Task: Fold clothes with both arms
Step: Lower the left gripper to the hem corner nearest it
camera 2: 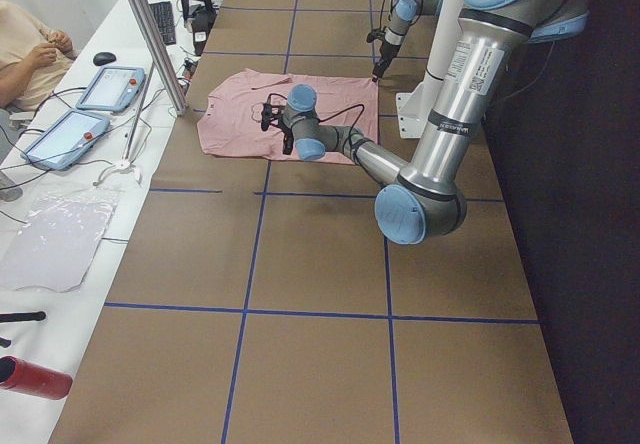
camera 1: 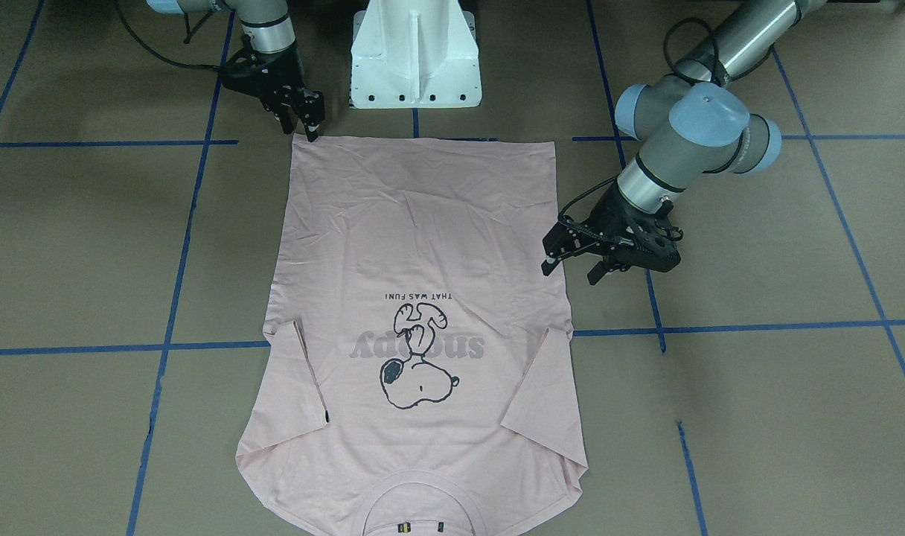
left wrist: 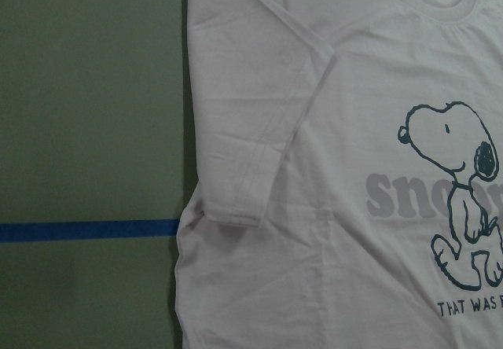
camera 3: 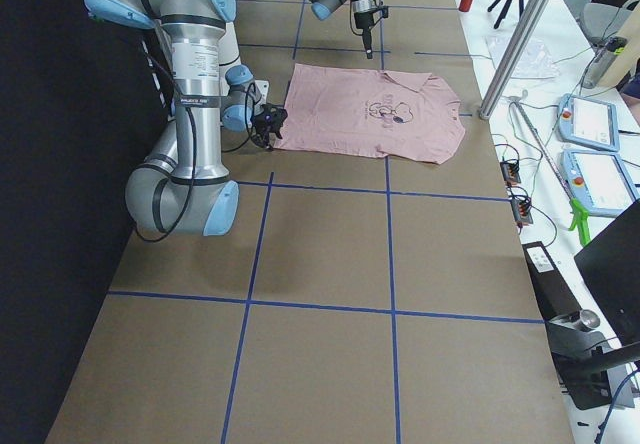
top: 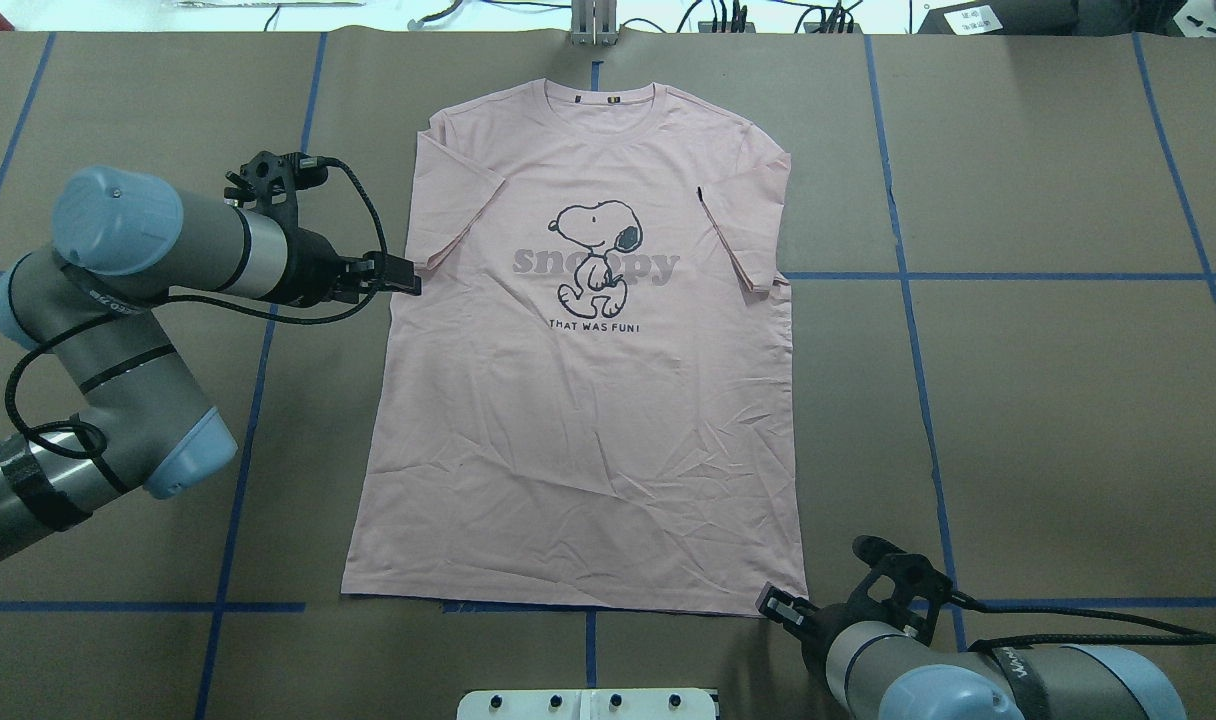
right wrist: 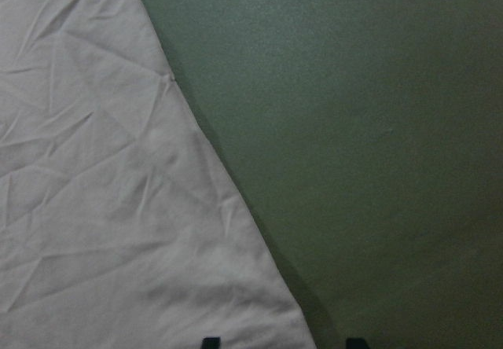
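Observation:
The pale pink T-shirt point(top: 588, 420) lies flat on the brown table, Snoopy print up, collar at the far edge and both sleeves folded in over the chest. My left gripper point(top: 408, 283) hovers at the shirt's left side seam just below the sleeve; in the front-facing view its fingers point(camera 1: 548, 266) stand apart, open and holding nothing. My right gripper point(camera 1: 301, 126) is at the near right hem corner point(top: 793, 600), also open. Its wrist view shows two fingertips point(right wrist: 208, 342) straddling that corner of cloth point(right wrist: 102, 207). The left wrist view shows the sleeve point(left wrist: 259, 152) and print.
The white pedestal base point(camera 1: 415, 59) stands at the robot's edge, just behind the hem. Blue tape lines point(top: 908, 300) cross the brown table. In the exterior left view a person point(camera 2: 30, 54), tablets and a metal pole point(camera 2: 150, 44) are beyond the far edge.

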You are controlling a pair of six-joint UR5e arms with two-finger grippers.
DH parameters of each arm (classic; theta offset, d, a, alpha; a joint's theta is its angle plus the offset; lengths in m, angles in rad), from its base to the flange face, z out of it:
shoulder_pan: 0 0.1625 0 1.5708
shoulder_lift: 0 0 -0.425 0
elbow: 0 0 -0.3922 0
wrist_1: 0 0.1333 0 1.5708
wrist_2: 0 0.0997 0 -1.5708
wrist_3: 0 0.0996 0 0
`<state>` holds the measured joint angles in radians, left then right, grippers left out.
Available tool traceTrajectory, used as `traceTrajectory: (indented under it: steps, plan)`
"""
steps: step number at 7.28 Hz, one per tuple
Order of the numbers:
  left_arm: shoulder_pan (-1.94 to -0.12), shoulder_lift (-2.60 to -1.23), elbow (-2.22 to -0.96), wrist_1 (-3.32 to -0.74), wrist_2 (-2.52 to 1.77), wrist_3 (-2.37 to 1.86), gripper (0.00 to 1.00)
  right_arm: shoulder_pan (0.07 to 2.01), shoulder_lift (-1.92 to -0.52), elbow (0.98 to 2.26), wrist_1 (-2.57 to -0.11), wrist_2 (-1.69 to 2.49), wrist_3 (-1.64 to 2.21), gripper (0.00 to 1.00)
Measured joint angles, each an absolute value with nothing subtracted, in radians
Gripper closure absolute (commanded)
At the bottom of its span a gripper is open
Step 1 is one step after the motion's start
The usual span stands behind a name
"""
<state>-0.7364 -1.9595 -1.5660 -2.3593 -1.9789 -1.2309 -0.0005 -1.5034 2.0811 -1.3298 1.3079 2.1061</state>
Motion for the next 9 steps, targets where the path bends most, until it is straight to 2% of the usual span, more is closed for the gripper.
traceTrajectory:
  steps: [1,6,9]
  plan:
    - [-0.736,-1.958,-1.565,-2.359,-1.979,-1.231,0.10,0.000,-1.504,2.080,-1.330,1.308,2.106,1.00]
    - [-0.723,-1.935,-1.594,-2.338,-1.980,-1.261,0.10,0.007,-1.503,2.092,-1.328,1.310,2.102,1.00]
    - [-0.498,-1.809,-1.873,-2.124,-1.883,-1.571,0.10,0.013,-1.505,2.118,-1.328,1.308,2.102,1.00]
